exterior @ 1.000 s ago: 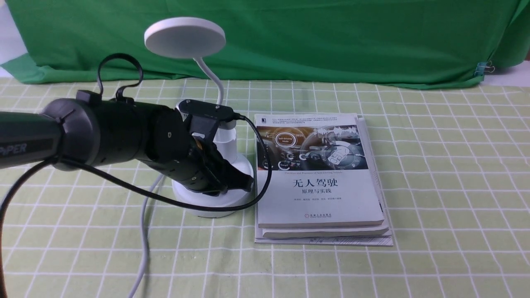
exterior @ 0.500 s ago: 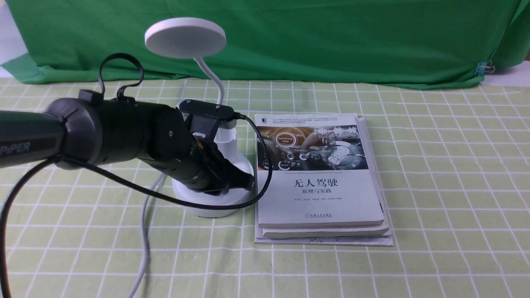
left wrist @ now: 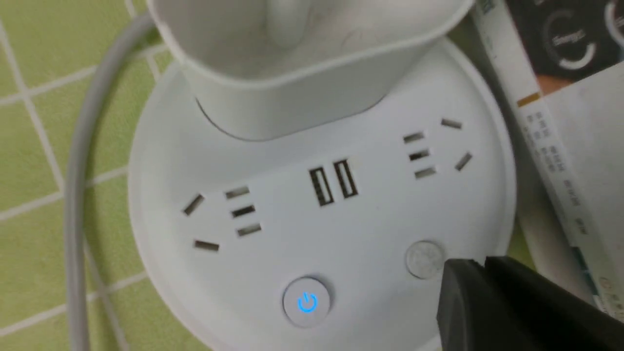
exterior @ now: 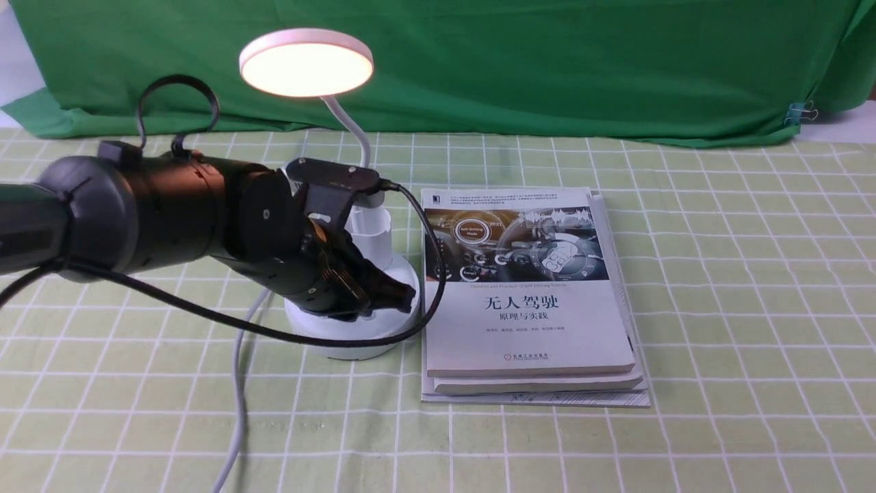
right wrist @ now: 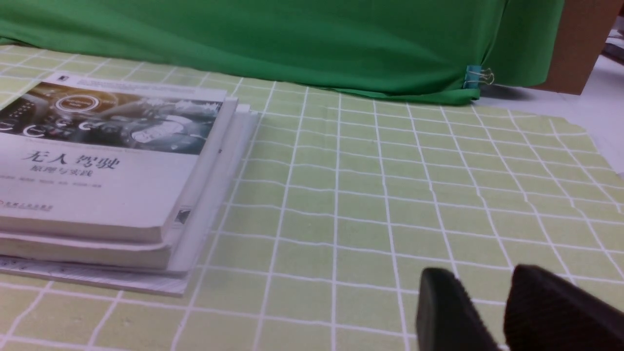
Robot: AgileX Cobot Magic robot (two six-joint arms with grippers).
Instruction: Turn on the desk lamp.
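Smooth matt plastic desk lamp

Setting: staged robot-lab recording set. Evidence: green backdrop cloth hung behind, fastened with a binder clip; worktop with pale green checked covering; stacked textbooks; black robot arm with trailing cable.

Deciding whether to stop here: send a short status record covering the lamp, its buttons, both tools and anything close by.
lamp: head glowing
power button: blue icon lit
left tool: shut, empty, tip low over the base
second button: unlit, right beside the left tool's tip; contact cannot be told
right tool: open, empty, above the cloth
books: stack close beside the base, on its right
task: looks done
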